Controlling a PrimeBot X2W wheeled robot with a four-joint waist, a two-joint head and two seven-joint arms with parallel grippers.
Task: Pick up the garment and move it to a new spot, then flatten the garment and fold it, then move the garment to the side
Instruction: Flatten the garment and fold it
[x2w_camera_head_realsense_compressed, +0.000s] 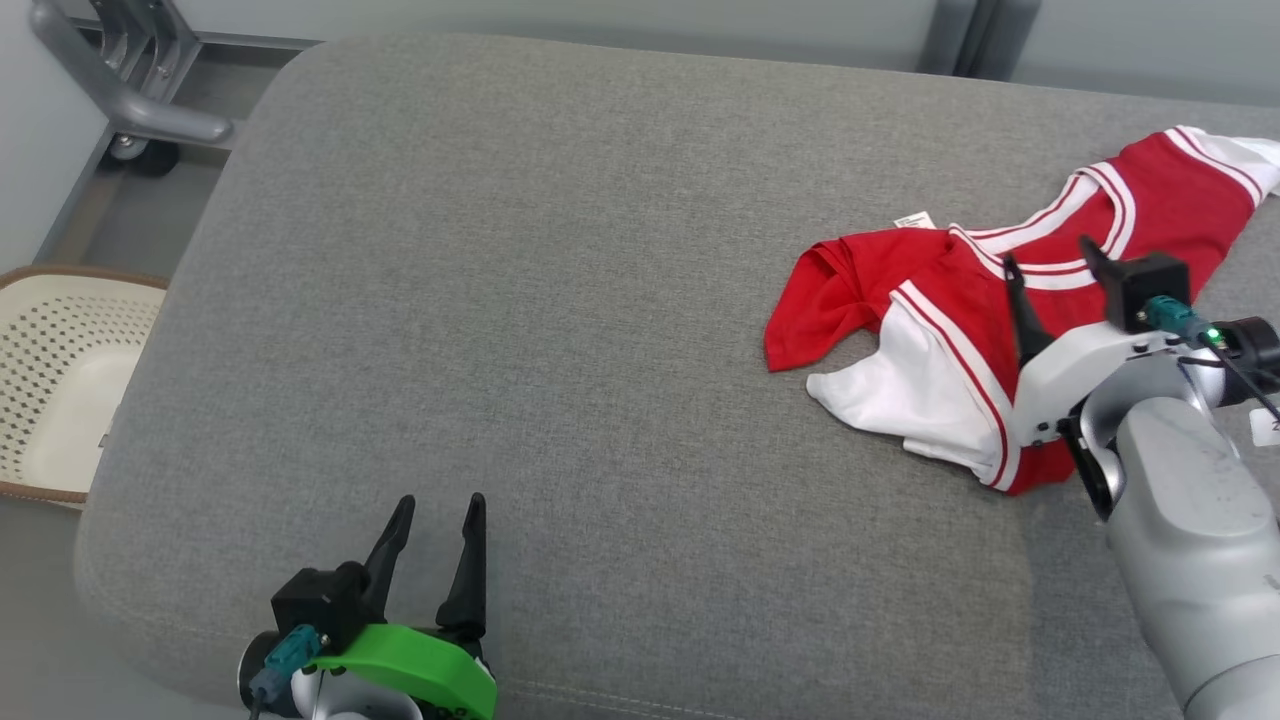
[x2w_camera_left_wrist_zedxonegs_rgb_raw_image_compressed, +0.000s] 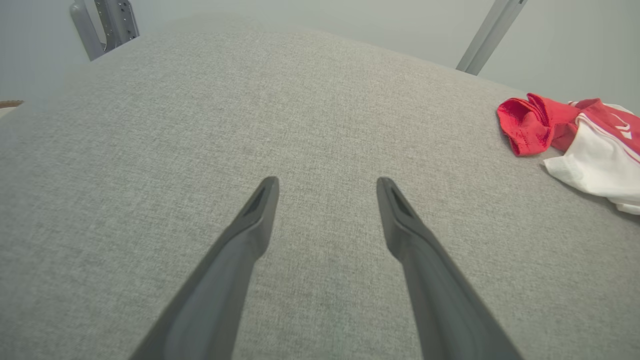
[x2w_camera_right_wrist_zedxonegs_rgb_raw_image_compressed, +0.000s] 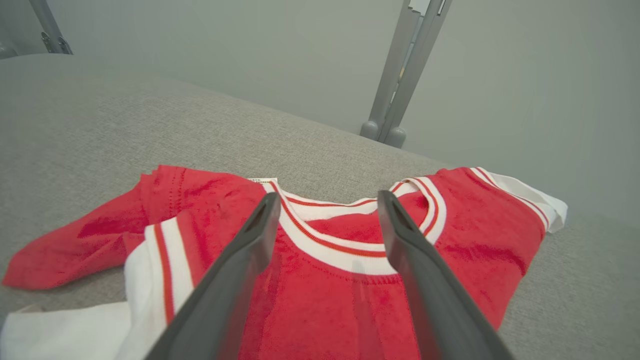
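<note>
At the far right of the grey padded surface (x2w_camera_head_realsense_compressed: 560, 300), the red-and-white jersey (x2w_camera_head_realsense_compressed: 940, 300) lay crumpled with one sleeve bunched, not flattened yet. The right gripper (x2w_camera_head_realsense_compressed: 1048, 252) hung over it, fingers (x2w_camera_right_wrist_zedxonegs_rgb_raw_image_compressed: 250, 240) spread wide, nothing pinched. The white collar band (x2w_camera_right_wrist_zedxonegs_rgb_raw_image_compressed: 325, 245) showed between them; contact unclear. That stance read as lined up on the neckline for a grab. The left gripper (x2w_camera_head_realsense_compressed: 441, 500) sat near the front edge over bare fabric, fingers apart, well away from the jersey, probably parked until flattening needs both.

The right arm (x2w_camera_head_realsense_compressed: 1190, 520) hides part of the garment (x2w_camera_head_realsense_compressed: 860, 280); the basket (x2w_camera_head_realsense_compressed: 70, 330) is cut off left
</note>
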